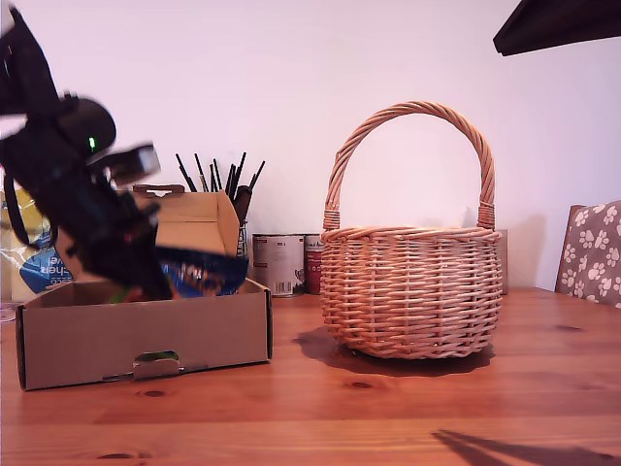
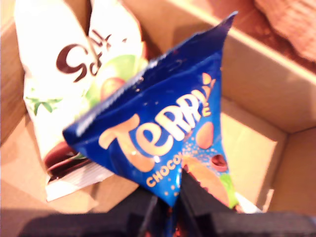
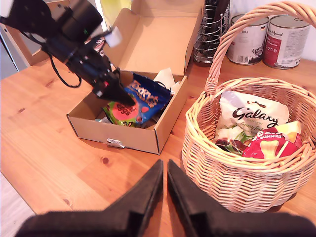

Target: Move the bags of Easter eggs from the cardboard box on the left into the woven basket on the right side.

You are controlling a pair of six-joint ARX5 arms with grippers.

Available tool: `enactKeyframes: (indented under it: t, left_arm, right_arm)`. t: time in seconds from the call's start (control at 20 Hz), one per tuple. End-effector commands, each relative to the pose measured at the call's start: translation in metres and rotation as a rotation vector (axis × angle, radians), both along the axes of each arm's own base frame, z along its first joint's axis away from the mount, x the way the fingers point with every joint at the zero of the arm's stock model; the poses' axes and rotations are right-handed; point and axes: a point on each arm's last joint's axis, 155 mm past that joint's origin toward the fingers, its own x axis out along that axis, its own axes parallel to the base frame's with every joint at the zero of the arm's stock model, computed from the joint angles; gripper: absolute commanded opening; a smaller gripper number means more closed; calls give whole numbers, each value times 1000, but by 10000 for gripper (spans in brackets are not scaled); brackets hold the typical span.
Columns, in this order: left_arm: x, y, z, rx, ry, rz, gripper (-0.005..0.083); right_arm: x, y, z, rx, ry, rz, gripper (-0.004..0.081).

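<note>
1. A brown wooden table (image 1: pixel 408 408) carries everything in the scene.
2. A round light-tan wicker basket with a tall arched handle (image 1: pixel 411 291) stands on the table toward the exterior view's right. It already holds a white pouch with dark lettering (image 3: pixel 252 118) and a red pouch (image 3: pixel 270 147).
3. A shallow brown corrugated cardboard box (image 1: pixel 146 335) sits at the exterior view's left, well apart from the basket, its hinged lid flap (image 1: pixel 199 221) standing open behind it.
4. My first gripper (image 3: pixel 114 90) reaches down into the box; its dark fingers (image 2: pixel 197 190) are clamped on the lower edge of a dark blue crinkly pouch with orange lettering (image 2: pixel 168 128), which is held above the box floor.
5. A white-and-green pouch (image 2: pixel 54 84) lies in the box behind the blue one, whose lower part is green with a red patch (image 3: pixel 121 111).
6. My second gripper (image 3: pixel 164 185) hovers above the bare table in front of the box and basket, its black fingers pressed nearly together with nothing between them.
7. Behind the box and basket stand two tins (image 1: pixel 279 262) and a wire holder of dark utensils (image 1: pixel 228 180).
</note>
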Motion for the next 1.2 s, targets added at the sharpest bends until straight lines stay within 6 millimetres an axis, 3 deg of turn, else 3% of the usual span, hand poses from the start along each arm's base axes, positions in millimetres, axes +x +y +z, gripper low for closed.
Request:
enactKeyframes:
  t: [0.0,0.25,0.4,0.6,0.75,0.95,1.15]
  left_arm:
    - [1,-3,38,-45,-82,-11,-22]
    - [-14,-18,104,-225,-148,-66,-22]
    - [-36,-46,139,-425,-112,-170,-22]
    - [-63,-93,148,-471,-101,-301,-22]
    - [-70,-135,158,-463,-183,-349,-22]
    - [-61,-181,163,-398,-360,-314,-22]
    - [-45,-217,169,-387,-539,-255,-22]
  right_arm:
    - [-1,1,-8,-12,9,5,-11]
    - [-1,1,-8,-12,9,5,-11]
    - [-1,1,-8,-12,9,5,-11]
    - [2,-3,-7,-16,3,-16,-11]
    - [4,-17,-5,-28,-13,-83,-11]
    - [1,-40,-8,-60,-9,-176,-11]
    - [-5,-45,0,-40,-32,-177,-11]
